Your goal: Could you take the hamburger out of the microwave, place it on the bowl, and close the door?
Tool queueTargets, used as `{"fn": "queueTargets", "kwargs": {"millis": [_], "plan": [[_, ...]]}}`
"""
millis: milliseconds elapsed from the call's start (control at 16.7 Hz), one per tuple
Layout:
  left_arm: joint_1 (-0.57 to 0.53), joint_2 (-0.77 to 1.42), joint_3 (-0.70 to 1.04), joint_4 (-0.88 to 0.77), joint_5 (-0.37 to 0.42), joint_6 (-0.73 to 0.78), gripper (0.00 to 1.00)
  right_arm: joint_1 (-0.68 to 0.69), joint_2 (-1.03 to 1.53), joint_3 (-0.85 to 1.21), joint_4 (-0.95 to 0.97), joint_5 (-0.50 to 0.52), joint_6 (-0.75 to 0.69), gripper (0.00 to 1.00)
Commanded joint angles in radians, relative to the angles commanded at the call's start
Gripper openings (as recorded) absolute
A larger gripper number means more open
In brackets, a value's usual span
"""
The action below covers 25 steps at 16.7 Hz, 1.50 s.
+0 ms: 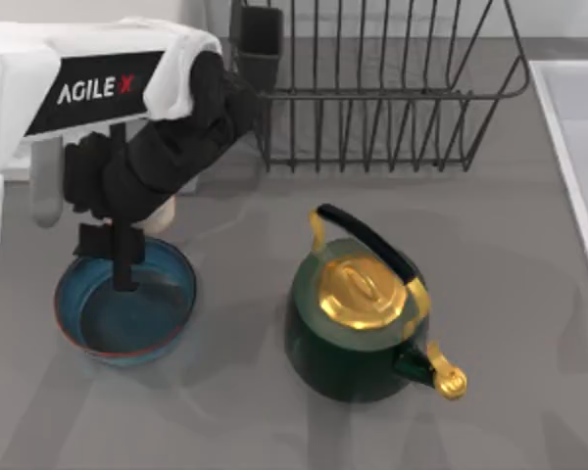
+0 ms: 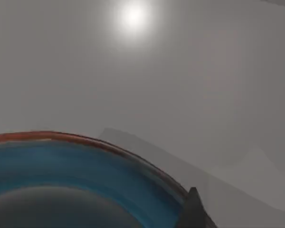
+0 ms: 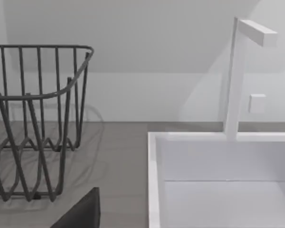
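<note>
The blue bowl (image 1: 127, 315) with its reddish-brown rim sits at the table's front left, and its rim (image 2: 109, 145) also curves through the left wrist view. My left gripper (image 1: 120, 257) hangs over the bowl's far side, pointing down into it. A small pale cream lump (image 1: 164, 211), probably the hamburger, peeks out from under the black wrist just beyond the bowl's far rim. I cannot tell whether it is held. The microwave lies mostly hidden under my left arm at the far left. A pale bar (image 1: 44, 191) there looks like the door handle. My right gripper (image 3: 80, 211) is parked near the sink.
A dark green and gold kettle (image 1: 365, 313) stands right of the bowl. The dark wire dish rack (image 1: 382, 88) fills the back middle. A white sink (image 3: 218, 180) with a faucet (image 3: 237, 76) runs along the right edge. Bare grey tabletop lies between bowl and kettle.
</note>
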Motion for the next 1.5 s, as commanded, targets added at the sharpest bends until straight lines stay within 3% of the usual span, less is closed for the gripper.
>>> {"fn": "queueTargets", "kwargs": {"millis": [240, 420, 1500], "plan": [[-0.058, 0.074, 0.034, -0.281, -0.036, -0.282, 0.0, 0.0, 0.0, 0.0, 0.0, 0.0, 0.0, 1.0], [-0.08, 0.106, 0.039, -0.385, -0.043, -0.386, 0.0, 0.0, 0.0, 0.0, 0.0, 0.0, 0.0, 1.0], [-0.049, 0.078, -0.016, -0.337, -0.079, -0.374, 0.0, 0.0, 0.0, 0.0, 0.0, 0.0, 0.0, 1.0]]}}
